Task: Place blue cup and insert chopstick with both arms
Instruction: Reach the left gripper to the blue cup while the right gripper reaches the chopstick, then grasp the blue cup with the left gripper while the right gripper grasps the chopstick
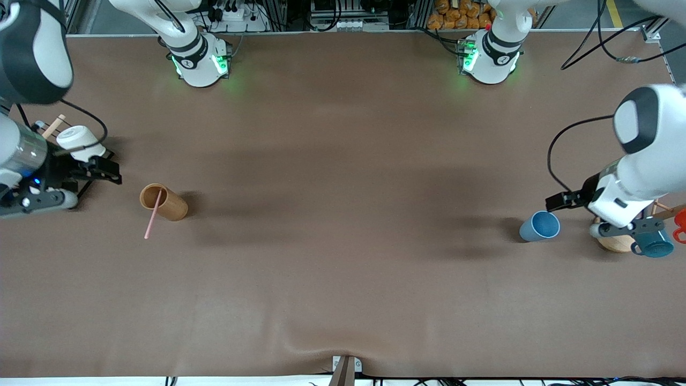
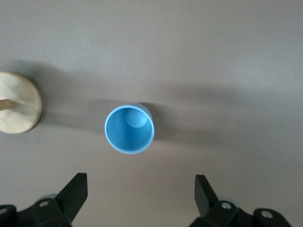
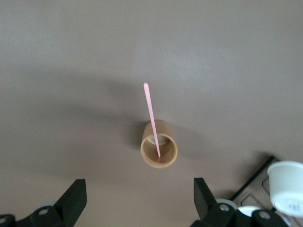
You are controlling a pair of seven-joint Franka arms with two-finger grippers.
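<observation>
Readable text: none on the table, cups or arms
Labels, brands, numbers: none legible in any view

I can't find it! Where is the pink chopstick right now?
The chopstick stands leaning in the brown wooden cup, toward the right arm's end of the table, beside the right end effector.

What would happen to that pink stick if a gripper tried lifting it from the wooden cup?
The chopstick looks thin and straight, so probably stiff and very light. It only leans on the rim of the wooden cup, so a nudge might swing it around, and its narrow shaft could slip between fingers.
</observation>
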